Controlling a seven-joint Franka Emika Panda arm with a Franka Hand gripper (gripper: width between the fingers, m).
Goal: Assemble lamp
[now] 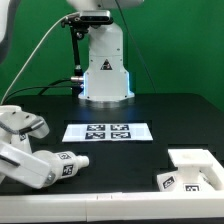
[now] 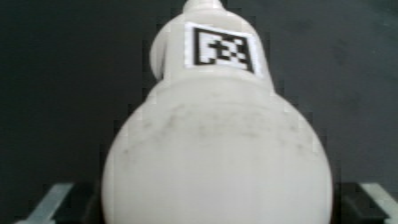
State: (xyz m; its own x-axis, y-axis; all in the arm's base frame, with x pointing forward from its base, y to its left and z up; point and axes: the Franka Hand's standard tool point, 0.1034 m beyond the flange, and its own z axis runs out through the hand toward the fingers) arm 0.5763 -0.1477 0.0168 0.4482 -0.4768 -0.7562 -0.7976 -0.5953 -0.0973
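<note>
My gripper [image 1: 18,148] is at the exterior view's lower left, closing on the white lamp bulb [image 1: 48,166]. The bulb lies on its side on the black table, with the tagged neck pointing toward the exterior view's right. In the wrist view the bulb [image 2: 217,140] fills the frame, its tagged neck pointing away from the camera. My gripper [image 2: 214,208] has dark fingers [image 2: 54,202] on both sides of the round head. The square stepped lamp base [image 1: 196,166] sits at the exterior view's lower right, apart from the bulb. The shade is out of view.
The marker board [image 1: 108,131] lies flat in the middle of the table, between bulb and base. The white robot pedestal [image 1: 105,70] stands at the back. A green wall runs behind the table.
</note>
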